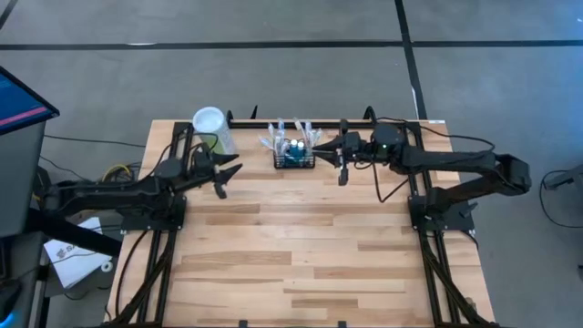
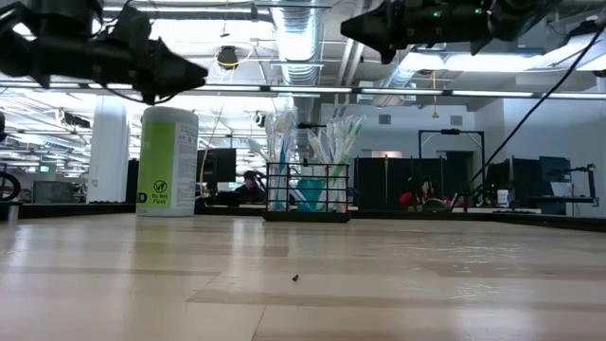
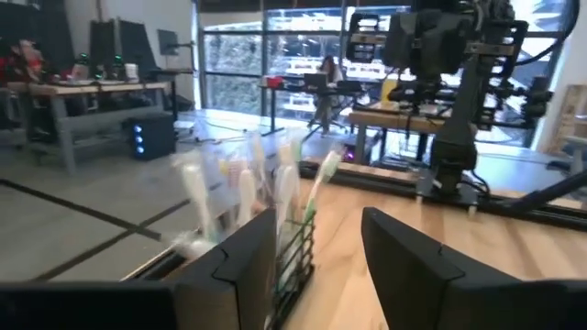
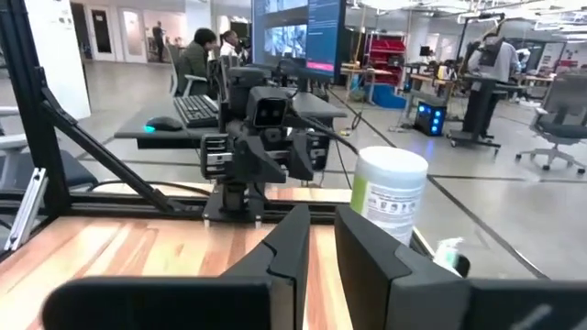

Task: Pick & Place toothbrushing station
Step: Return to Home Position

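On wooden table (image 1: 301, 264), toothbrushing station (image 1: 293, 157) full of toothbrushes (image 2: 336, 142) (left hand (image 3: 319, 220), right hand (image 4: 322, 213): released)

The table (image 1: 301, 246) is pale wood in glued strips, smooth with a soft sheen. The basket (image 1: 293, 160) is thin black metal wire, matt. The toothbrushes (image 2: 282, 152) look like smooth plastic, some translucent. The canister (image 2: 169, 161) has a printed wrap and a white plastic lid (image 1: 209, 120).
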Controlling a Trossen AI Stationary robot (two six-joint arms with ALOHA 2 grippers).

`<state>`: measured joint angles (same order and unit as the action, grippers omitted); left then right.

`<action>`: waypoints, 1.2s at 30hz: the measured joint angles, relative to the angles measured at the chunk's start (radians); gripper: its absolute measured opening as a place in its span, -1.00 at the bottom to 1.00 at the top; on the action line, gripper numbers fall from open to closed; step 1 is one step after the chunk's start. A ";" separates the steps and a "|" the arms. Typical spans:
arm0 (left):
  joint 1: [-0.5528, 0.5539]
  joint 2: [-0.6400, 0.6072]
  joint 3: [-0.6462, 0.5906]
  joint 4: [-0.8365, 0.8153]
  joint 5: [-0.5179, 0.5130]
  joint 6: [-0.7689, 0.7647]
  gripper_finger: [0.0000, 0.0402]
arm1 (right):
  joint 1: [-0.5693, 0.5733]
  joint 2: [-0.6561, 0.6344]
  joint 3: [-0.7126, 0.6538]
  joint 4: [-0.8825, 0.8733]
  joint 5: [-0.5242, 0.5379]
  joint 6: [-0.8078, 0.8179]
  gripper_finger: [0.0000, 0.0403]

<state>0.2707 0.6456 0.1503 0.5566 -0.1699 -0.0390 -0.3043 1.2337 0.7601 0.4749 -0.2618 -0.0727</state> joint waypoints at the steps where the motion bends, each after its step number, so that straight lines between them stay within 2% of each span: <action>1: -0.003 -0.018 -0.018 0.003 -0.007 0.000 -0.23 | -0.001 -0.010 0.000 -0.015 0.000 -0.004 -0.76; 5: -0.008 -0.075 -0.084 -0.001 -0.007 -0.027 -0.25 | -0.015 -0.046 -0.026 -0.013 0.002 -0.009 -0.76; 11: -0.008 -0.118 -0.137 -0.001 -0.007 -0.045 -0.24 | -0.088 -0.150 -0.201 0.112 0.033 0.035 -0.76; 16: -0.008 -0.124 -0.137 0.000 0.005 -0.045 -0.26 | -0.119 -0.292 -0.361 0.208 0.031 0.048 -0.76; 21: -0.008 -0.124 -0.138 -0.058 0.084 -0.064 -0.26 | -0.161 -0.439 -0.484 0.222 0.054 0.060 -0.76; 26: -0.008 -0.129 -0.138 -0.099 0.085 -0.074 -0.26 | -0.205 -0.574 -0.596 0.265 0.056 0.107 -0.76; 33: -0.008 -0.131 -0.143 -0.090 0.085 -0.072 -0.26 | -0.221 -0.786 -0.736 0.264 0.054 0.134 -0.76; 36: -0.008 -0.132 -0.143 -0.098 0.091 -0.071 -0.26 | -0.222 -0.867 -0.751 0.165 0.053 0.138 -0.76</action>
<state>0.2626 0.5138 0.0071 0.4587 -0.0793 -0.1102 -0.5259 0.3667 0.0093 0.6401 -0.2085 0.0650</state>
